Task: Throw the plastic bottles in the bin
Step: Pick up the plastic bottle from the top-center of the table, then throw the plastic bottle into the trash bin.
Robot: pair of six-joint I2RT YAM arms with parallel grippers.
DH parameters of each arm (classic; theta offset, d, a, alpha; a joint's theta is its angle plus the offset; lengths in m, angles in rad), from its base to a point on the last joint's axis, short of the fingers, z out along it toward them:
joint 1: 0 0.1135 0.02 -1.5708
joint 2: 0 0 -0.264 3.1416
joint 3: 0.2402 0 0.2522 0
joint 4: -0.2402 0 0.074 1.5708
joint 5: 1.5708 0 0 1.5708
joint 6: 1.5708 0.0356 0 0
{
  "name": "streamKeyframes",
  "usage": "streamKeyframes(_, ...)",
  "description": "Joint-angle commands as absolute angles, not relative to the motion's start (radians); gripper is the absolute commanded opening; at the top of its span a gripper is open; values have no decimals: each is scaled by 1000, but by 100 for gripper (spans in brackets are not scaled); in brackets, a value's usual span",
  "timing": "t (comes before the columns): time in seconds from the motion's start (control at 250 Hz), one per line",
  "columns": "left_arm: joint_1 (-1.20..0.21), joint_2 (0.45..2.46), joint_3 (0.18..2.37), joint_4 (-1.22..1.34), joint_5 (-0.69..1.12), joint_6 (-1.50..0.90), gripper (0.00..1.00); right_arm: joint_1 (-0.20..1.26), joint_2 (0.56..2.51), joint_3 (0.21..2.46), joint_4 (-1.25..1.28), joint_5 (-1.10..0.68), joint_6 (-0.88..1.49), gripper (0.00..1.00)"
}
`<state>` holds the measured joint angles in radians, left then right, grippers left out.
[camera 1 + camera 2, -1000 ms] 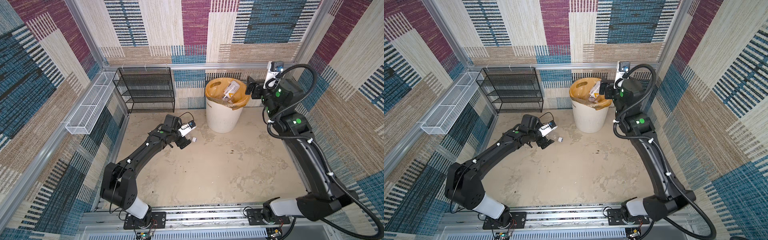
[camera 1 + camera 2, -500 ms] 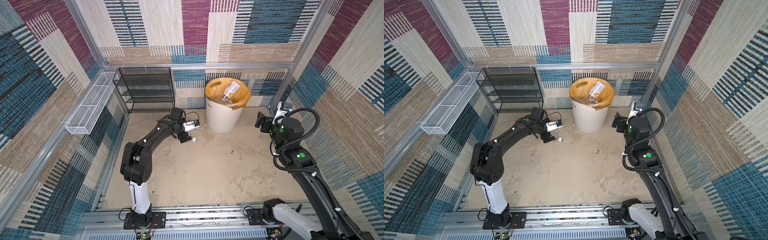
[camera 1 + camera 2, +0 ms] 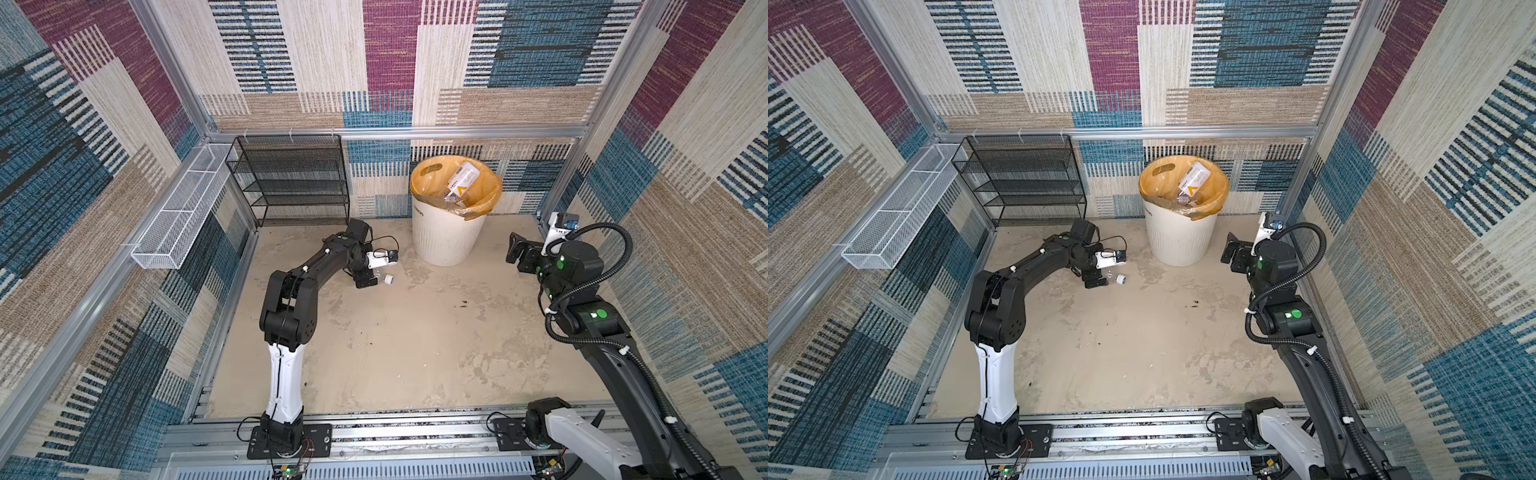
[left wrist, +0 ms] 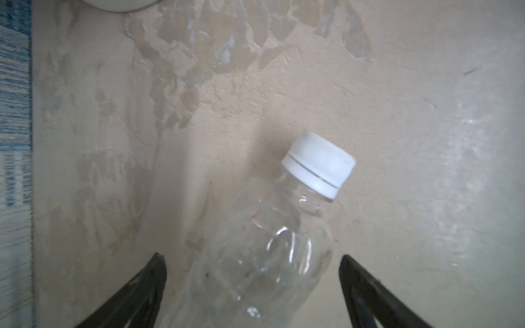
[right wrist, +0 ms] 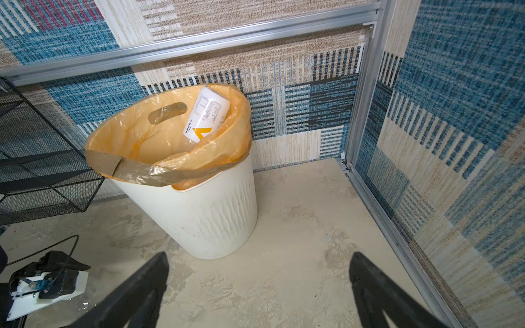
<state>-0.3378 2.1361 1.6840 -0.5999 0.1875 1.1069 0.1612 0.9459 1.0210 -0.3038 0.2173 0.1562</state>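
One clear bottle (image 4: pixel 264 244) (white cap) lies on the floor (image 3: pixel 415 353) left of centre, between the spread jaws of the left gripper (image 4: pixel 251 259), untouched. Upper centre, the bin (image 3: pixel 446 245) holds a labelled bottle (image 3: pixel 462 183); at right, the right gripper (image 5: pixel 257 261) gapes empty.

Clear bottle (image 4: pixel 264 255) base cut off by wrist frame edge, bin (image 3: pixel 449 241) contents mostly hidden, upper centre, right arm (image 3: pixel 623 374) cropped lower right.

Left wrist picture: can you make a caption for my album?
Open fingers straddle a clear white-capped bottle lying on the floor.
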Motion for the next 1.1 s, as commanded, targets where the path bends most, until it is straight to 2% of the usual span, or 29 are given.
streamKeyframes(0.0,-333,2146,1644,-584,179,1147,92,160,958,1021,-261,199,165,99)
streamKeyframes(0.224,-306,2103,1623,-555,213,993,69,155,949,1022,-252,213,165,99)
streamKeyframes(0.404,-287,1964,1510,-473,278,798,60,153,949,1007,-232,206,174,98)
streamKeyframes(0.624,-261,1791,1337,-364,293,334,59,153,954,964,-209,166,216,98)
streamKeyframes(0.824,-212,1648,1080,-63,342,-256,60,152,962,915,-208,144,238,98)
streamKeyframes(0.868,-198,1643,1057,-26,400,-363,60,152,964,907,-205,135,244,98)
streamKeyframes(0.976,-192,1653,1100,6,480,-530,60,150,964,886,-196,117,262,98)
streamKeyframes(1.096,-190,1686,1351,-6,501,-620,57,150,957,878,-200,112,265,97)
